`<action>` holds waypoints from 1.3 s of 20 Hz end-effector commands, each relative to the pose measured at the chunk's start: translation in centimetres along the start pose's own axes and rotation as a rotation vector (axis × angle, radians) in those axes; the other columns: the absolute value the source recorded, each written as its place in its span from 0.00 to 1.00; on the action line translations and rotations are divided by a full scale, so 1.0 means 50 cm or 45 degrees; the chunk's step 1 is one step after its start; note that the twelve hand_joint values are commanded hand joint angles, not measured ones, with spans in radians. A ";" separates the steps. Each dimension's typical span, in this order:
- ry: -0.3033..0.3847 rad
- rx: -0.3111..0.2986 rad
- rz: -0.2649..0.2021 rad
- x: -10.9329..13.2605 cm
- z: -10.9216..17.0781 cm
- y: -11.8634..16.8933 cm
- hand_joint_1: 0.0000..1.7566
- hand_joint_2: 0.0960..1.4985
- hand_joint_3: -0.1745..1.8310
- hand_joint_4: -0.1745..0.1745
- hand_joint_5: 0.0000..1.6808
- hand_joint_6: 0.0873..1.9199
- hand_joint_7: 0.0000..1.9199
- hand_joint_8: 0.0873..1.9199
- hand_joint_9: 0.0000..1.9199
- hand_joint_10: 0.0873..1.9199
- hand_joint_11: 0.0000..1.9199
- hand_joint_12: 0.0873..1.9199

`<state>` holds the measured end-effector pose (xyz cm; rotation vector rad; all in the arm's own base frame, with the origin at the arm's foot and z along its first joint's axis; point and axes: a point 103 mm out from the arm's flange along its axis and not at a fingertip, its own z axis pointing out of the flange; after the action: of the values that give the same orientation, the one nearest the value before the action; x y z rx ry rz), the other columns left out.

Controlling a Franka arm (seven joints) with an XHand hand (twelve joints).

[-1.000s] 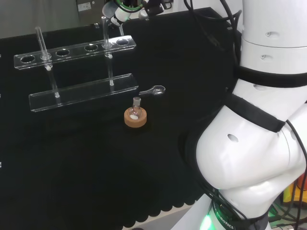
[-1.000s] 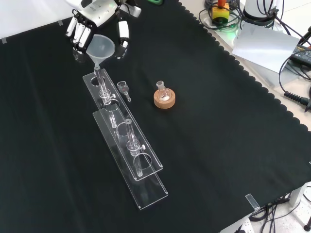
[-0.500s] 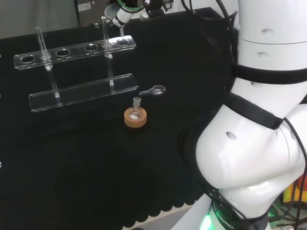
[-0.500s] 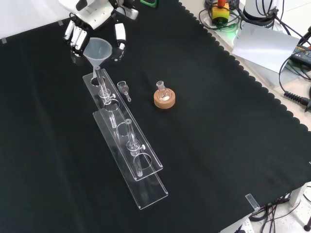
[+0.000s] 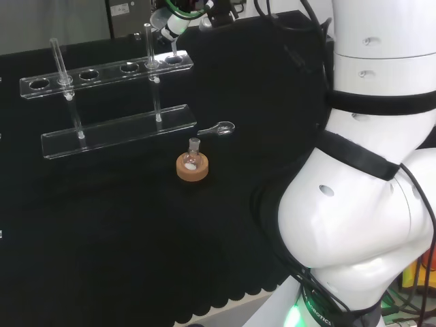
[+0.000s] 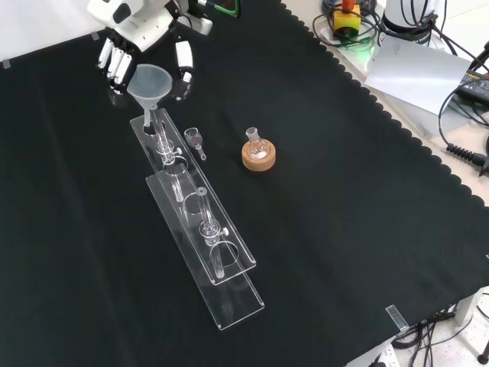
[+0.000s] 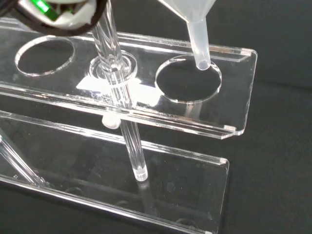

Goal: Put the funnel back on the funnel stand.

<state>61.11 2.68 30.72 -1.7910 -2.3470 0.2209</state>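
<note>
Black-and-white fingers (image 6: 114,63) are what I see first in the front view: the hand (image 6: 141,34) comes in at the top left, fingers on one side and thumb on the other of the clear plastic funnel (image 6: 150,82), curled round its cone. From the wrist view, the funnel's stem tip hangs right at the rim of the end hole of the acrylic funnel stand (image 7: 234,87), slightly tilted (I cannot tell whether it touches the plate). The stand (image 6: 200,229) is a clear two-tier rack with a row of round holes in its upper plate and thin upright posts; in the front view it runs diagonally down from the hand. Just beside its upper end lies a small glass spoon-like piece (image 6: 194,139), and a little farther right a small round-bottom flask (image 6: 255,145) sits upright in a cork ring (image 6: 258,159) on the black cloth (image 6: 344,199).
</note>
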 end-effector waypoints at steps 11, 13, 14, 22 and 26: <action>-0.003 0.101 0.035 -0.022 0.041 0.026 0.46 0.44 0.38 0.35 0.32 0.22 0.25 0.32 0.46 0.20 0.26 0.70; 0.002 0.116 0.037 -0.023 0.045 0.028 0.46 0.44 0.38 0.35 0.31 0.22 0.25 0.32 0.46 0.20 0.26 0.70; 0.003 0.126 0.035 -0.023 0.047 0.029 0.46 0.44 0.38 0.35 0.31 0.22 0.24 0.32 0.45 0.20 0.26 0.70; -0.007 0.161 0.029 -0.023 0.057 0.032 0.44 0.44 0.38 0.31 0.23 0.14 0.17 0.35 0.38 0.23 0.22 0.71; -0.018 0.177 0.031 -0.019 0.061 0.033 0.44 0.44 0.38 0.30 0.22 0.09 0.13 0.35 0.35 0.26 0.21 0.71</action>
<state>62.28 2.05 27.53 -1.7630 -2.2623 0.3640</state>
